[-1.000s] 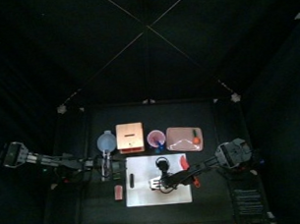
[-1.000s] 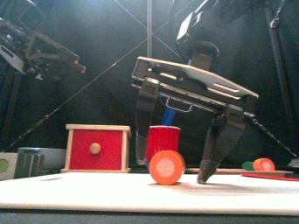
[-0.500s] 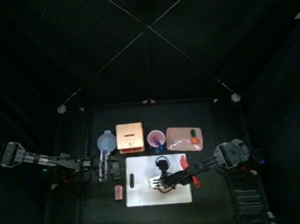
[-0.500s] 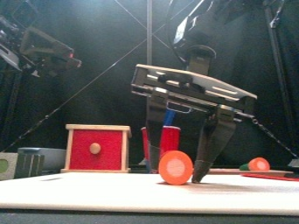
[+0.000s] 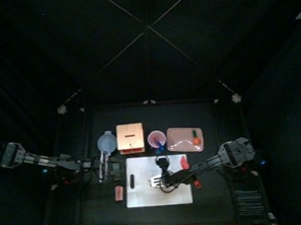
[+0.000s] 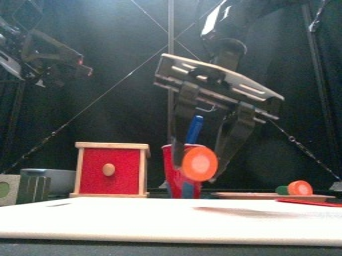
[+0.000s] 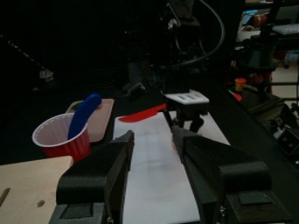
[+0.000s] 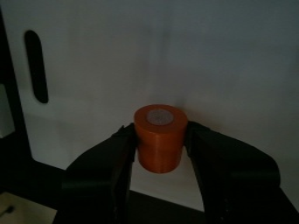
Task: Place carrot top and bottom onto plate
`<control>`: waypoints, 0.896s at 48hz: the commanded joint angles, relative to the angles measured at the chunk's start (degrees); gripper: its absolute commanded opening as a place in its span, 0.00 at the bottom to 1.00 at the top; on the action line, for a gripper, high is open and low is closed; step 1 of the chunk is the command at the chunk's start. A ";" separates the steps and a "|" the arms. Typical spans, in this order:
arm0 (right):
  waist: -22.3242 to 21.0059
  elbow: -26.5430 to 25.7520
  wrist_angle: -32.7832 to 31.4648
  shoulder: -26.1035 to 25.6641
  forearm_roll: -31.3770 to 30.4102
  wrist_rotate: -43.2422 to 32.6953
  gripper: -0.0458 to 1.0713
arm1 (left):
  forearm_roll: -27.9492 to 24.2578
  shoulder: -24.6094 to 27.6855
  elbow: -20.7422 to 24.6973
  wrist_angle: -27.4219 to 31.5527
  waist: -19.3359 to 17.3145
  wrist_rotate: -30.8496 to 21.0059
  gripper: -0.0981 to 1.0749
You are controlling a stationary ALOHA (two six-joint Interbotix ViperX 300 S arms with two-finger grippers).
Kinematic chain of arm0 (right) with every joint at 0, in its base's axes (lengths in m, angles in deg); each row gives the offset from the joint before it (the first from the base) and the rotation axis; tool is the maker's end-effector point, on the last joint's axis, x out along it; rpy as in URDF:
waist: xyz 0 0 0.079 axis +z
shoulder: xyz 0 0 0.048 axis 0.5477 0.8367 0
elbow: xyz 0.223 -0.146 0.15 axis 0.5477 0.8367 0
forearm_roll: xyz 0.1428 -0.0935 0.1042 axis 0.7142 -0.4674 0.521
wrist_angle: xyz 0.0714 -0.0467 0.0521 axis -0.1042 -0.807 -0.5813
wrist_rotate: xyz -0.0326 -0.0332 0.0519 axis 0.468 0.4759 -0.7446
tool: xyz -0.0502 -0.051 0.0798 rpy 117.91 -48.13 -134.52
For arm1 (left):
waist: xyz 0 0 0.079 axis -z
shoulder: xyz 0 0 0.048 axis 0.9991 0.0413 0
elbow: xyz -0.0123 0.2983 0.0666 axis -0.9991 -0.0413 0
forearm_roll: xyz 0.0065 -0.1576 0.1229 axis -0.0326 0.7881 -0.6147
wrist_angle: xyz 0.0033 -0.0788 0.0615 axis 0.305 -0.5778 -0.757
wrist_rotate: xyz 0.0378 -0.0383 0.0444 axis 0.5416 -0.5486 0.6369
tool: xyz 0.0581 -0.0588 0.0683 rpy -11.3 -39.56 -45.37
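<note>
Right gripper (image 8: 162,144): its jaws pinch an orange carrot chunk (image 8: 160,137) from both sides and hold it in the air, clear of the white board (image 8: 176,61); I judge this is the carry toward the plate.
Carrot chunk: a short cylinder, flat end facing the front camera, gripped across its round side so it cannot roll out.
Second carrot piece (image 6: 295,187): orange with a green tip, resting low toward the bench's right edge as the front view shows it; already on the plate.
Plate (image 5: 183,137): pinkish, oblong with rounded corners, beyond the white board toward the bench's back right; the second carrot piece lies on it.
Left gripper (image 7: 152,171): jaws spread with nothing between them, hanging idle over the bench's left side, likely parked out of the way.
Red cup (image 7: 66,137): holds a blue utensil (image 7: 82,112), near the back of the bench.
Writing: no brand, label or lettering can be read anywhere.
</note>
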 commanded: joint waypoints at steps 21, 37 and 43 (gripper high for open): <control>-18.37 19.16 -3.69 -17.14 -5.19 21.80 0.65 | 0.26 0.70 2.46 -0.70 -0.18 -0.18 0.76; -28.74 21.09 2.72 -14.94 -7.47 32.96 0.66 | 2.20 0.79 2.46 -0.70 -1.23 -0.09 0.76; -30.06 21.97 6.24 -13.89 -7.29 34.19 0.70 | 2.20 0.79 2.55 -0.70 -1.49 -0.09 0.76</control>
